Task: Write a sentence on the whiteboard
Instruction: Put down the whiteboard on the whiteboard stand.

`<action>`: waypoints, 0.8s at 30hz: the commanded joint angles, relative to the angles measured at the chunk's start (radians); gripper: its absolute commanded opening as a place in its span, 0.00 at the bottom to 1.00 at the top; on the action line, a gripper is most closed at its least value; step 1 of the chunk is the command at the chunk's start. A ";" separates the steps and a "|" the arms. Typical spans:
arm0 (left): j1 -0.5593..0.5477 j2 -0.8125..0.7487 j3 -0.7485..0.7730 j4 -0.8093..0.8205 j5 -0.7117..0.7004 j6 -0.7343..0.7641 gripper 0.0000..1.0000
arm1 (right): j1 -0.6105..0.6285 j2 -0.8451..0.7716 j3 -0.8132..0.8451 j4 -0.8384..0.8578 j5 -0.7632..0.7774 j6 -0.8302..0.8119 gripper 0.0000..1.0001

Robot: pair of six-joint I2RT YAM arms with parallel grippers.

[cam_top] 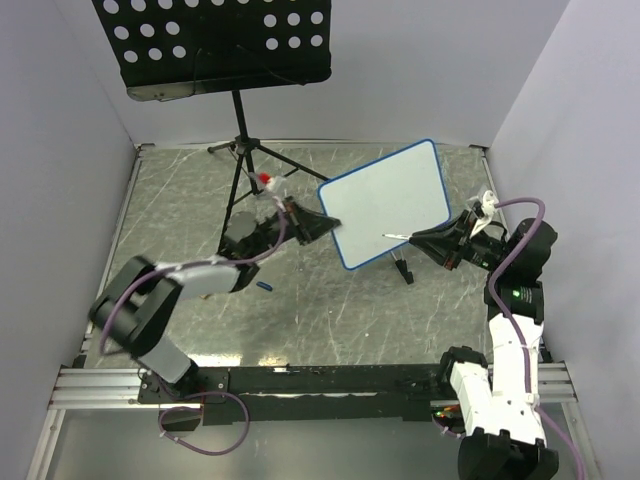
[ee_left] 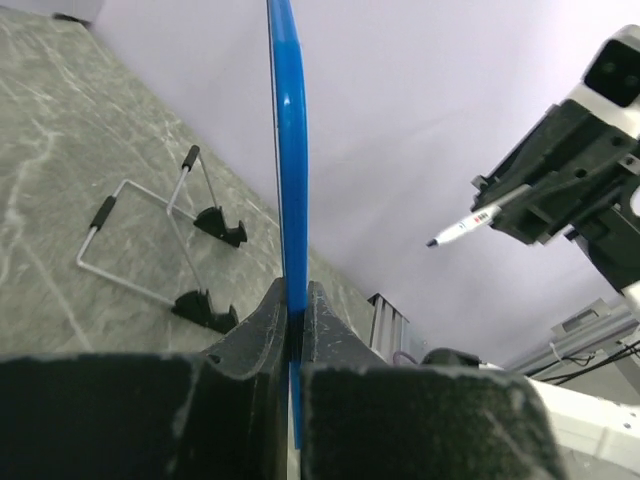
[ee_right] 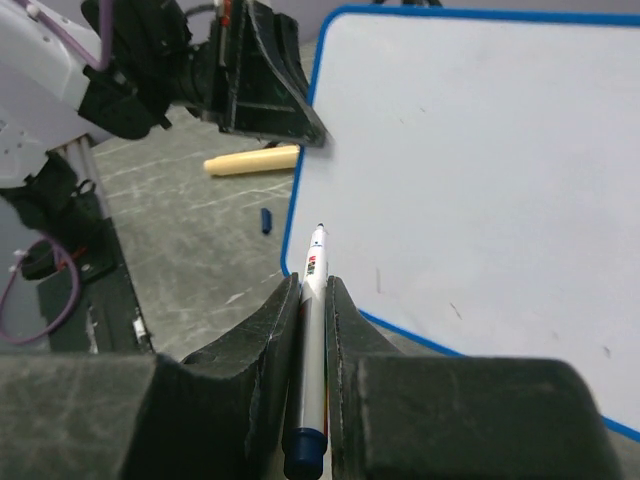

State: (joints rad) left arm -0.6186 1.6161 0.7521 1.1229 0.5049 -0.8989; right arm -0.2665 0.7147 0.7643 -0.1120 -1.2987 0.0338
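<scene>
Pinching the whiteboard point(cam_top: 390, 200) by its blue frame, my left gripper point(ee_left: 295, 310) holds its plain white face off the grey marbled table point(cam_top: 330, 320); my right gripper point(ee_right: 313, 300) clamps a marker point(ee_right: 314, 275), tip near that face, its red-and-dark label unreadable. White walls point(cam_top: 420, 70) surround us.

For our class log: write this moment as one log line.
left gripper: grips board | right gripper: grips marker | board: no writing | tip: off board
</scene>
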 commanded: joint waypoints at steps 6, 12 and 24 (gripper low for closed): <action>0.034 -0.505 -0.301 -0.157 -0.045 0.064 0.01 | 0.099 0.028 0.208 -0.268 -0.090 -0.206 0.00; 0.036 -0.840 -0.490 -0.375 -0.127 0.081 0.01 | 0.344 0.054 0.277 -0.394 0.047 -0.298 0.00; 0.040 -1.102 -0.691 -0.374 -0.175 -0.003 0.01 | 0.383 0.066 0.211 -0.368 0.107 -0.301 0.00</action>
State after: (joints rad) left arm -0.5827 0.5251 0.0353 0.5766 0.3317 -0.8551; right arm 0.1116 0.7933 0.9958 -0.4946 -1.2102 -0.2382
